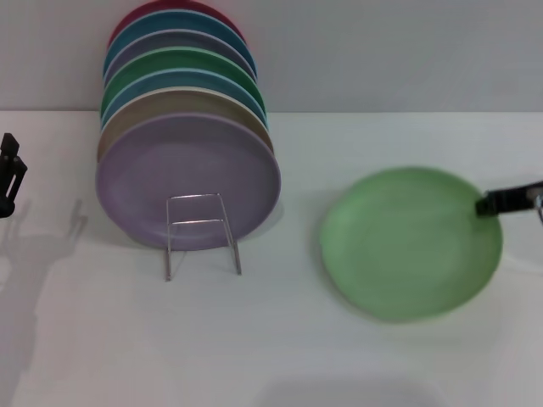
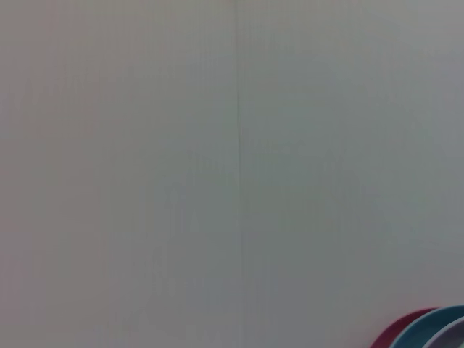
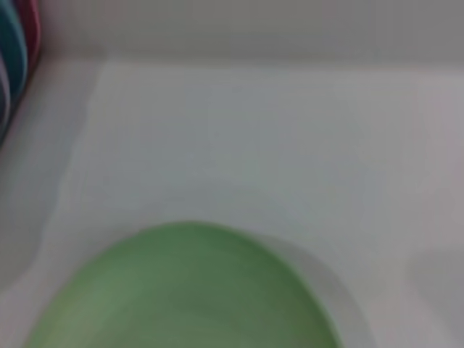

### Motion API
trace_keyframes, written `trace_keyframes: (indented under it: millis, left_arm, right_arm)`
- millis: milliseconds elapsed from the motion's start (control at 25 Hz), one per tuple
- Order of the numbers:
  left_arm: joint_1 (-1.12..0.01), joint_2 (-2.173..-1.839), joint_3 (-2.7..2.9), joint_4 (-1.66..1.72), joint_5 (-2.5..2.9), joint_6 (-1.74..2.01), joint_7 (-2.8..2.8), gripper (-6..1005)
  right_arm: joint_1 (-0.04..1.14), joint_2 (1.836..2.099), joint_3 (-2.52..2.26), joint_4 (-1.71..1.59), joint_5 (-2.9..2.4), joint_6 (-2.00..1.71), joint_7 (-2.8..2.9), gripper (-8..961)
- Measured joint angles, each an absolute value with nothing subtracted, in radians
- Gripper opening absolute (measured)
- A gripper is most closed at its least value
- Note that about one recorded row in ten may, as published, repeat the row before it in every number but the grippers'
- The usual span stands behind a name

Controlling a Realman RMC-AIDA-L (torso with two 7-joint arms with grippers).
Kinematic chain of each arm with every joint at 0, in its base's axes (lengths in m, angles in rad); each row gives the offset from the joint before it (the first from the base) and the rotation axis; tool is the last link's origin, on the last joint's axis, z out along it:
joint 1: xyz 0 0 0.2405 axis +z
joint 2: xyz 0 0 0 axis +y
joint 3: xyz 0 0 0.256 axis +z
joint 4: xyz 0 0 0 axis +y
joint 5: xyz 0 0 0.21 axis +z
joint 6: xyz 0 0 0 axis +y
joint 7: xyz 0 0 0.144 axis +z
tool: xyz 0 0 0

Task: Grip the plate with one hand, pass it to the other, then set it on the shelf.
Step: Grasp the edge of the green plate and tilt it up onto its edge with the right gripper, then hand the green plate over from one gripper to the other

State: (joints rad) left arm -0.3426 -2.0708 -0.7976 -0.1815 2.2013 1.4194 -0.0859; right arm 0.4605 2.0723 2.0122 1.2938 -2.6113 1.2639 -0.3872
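We see the plate (image 1: 411, 244) held off the table (image 1: 280, 339), right of the rack (image 1: 201, 233). Our right gripper (image 1: 492, 203) sits at its far right rim, closed on it. Our left gripper (image 1: 10, 174) waits at the left edge, open. No writing shows.

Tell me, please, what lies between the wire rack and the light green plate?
Nothing: in the head view only bare white table separates the wire rack from the light green plate.
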Motion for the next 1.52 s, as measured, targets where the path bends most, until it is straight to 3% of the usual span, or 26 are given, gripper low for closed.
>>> trace_keyframes:
  millis: [360,840,1200,1520]
  left_arm:
    - [-0.344,-2.071,-0.798,-0.184,2.207,1.419,-0.086,769]
    - [-0.352,-2.074,-0.787,-0.197,2.209,1.417,-0.092,769]
    - [-0.344,-2.073,-0.788,-0.218,2.209,1.426,-0.093,769]
    - [-0.344,-2.073,-0.788,-0.218,2.209,1.429,-0.097,769]
  right_arm:
    - [0.364,2.078,1.937,1.475,-2.599,1.047,-0.393,27]
    - [0.284,2.079,1.703,1.447,-2.596,0.580,-0.446,25]
    - [0.207,2.079,1.519,1.330,-2.608,0.135,-0.476,24]
    - [0.238,2.080,1.397,1.061,-2.602,-0.301,-0.455,23]
